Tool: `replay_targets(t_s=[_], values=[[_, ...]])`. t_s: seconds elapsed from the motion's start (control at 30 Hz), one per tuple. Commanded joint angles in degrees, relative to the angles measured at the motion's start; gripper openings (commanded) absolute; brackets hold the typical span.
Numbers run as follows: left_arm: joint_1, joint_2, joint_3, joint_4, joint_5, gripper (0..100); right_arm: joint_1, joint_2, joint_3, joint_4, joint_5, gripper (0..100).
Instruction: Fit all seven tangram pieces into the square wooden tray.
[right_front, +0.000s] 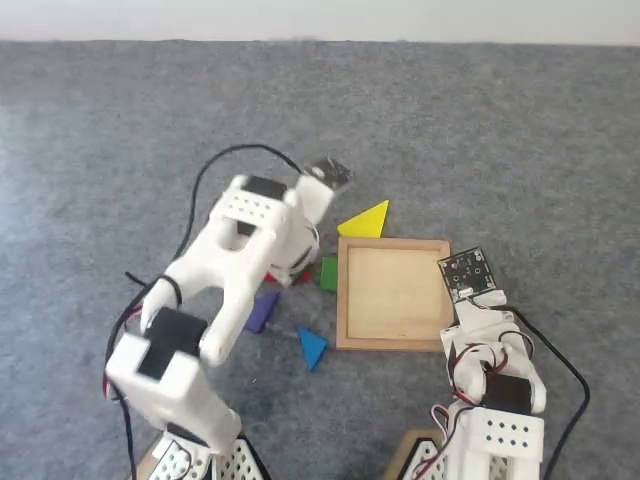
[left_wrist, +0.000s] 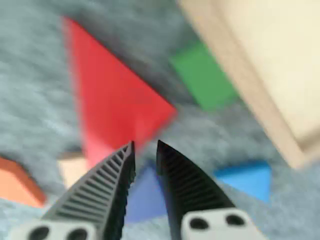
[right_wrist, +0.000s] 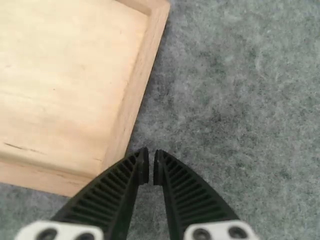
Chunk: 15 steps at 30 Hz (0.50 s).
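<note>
The square wooden tray (right_front: 343, 300) lies empty at mid-table. Behind it, at its back left corner, lies a yellow triangle (right_front: 368, 220), and to its left lie a green piece (right_front: 328, 273), a purple piece (right_front: 262, 310) and a blue triangle (right_front: 312, 346). My left gripper (left_wrist: 145, 147) hovers just above the big red triangle (left_wrist: 110, 105), its fingers a narrow gap apart with nothing between them. Close by are the green piece (left_wrist: 202, 75), the blue triangle (left_wrist: 247, 177), an orange piece (left_wrist: 15, 182) and a cream piece (left_wrist: 72, 167). My right gripper (right_wrist: 150, 162) is shut and empty, on the carpet just off the tray's corner (right_wrist: 132, 115).
Grey carpet (right_front: 500, 130) covers the table, with free room to the right of the tray and behind it. The left arm (right_front: 235, 270) leans over the pieces and hides part of them. The right arm (right_front: 485, 340) stands at the tray's near right corner.
</note>
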Motion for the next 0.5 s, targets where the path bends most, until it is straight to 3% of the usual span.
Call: replay_targets(t_s=[0.0,0.13,0.27,0.47], values=[[2.99,-10.29,3.38,-0.7,1.58,10,-0.04,-0.57,0.97,-1.1,-0.18,3.9],[-3.43,-13.98,1.27,-1.85,2.02,27,-0.04,-0.57,0.97,-1.1,-0.18,3.9],[-7.91,-11.08,-2.86,-1.93,0.35,28,-0.04,-0.57,0.97,-1.1,-0.18,3.9],[-8.18,3.78,-6.64,-6.24,0.0,28,-0.04,-0.57,0.97,-1.1,-0.18,3.9]])
